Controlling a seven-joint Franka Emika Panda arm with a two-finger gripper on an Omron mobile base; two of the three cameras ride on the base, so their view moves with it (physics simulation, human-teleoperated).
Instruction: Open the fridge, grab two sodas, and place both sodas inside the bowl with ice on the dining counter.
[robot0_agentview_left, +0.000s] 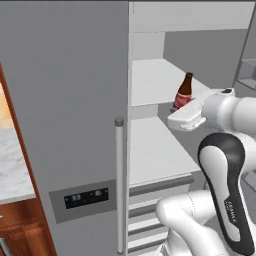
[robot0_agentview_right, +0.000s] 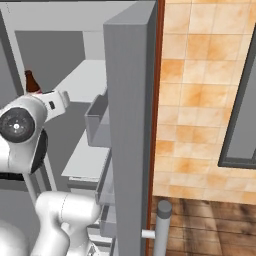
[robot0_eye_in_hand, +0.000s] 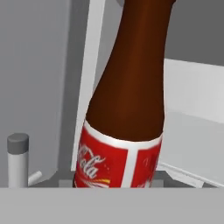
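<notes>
The fridge (robot0_agentview_left: 65, 100) has its left door closed and its right door (robot0_agentview_right: 130, 125) swung open, showing grey shelves (robot0_agentview_left: 155, 150). One soda (robot0_agentview_left: 185, 90), a dark brown bottle with a red label, is at shelf height inside, leaning slightly. My gripper (robot0_agentview_left: 182, 111) has reached into the fridge and is shut around the soda's lower body, hiding its base. In the hand view the soda (robot0_eye_in_hand: 127, 109) looms very close and tilted. Its neck (robot0_agentview_right: 31, 82) peeks above my wrist in the right base view. The bowl with ice and the dining counter are out of view.
The left door's bar handle (robot0_agentview_left: 119, 185) and dispenser panel (robot0_agentview_left: 86, 198) stand just left of the opening. Door bins (robot0_agentview_right: 97, 120) jut from the open door beside my arm. A wood cabinet with a marble top (robot0_agentview_left: 12, 165) lies left; a tiled wall (robot0_agentview_right: 200, 100) lies right.
</notes>
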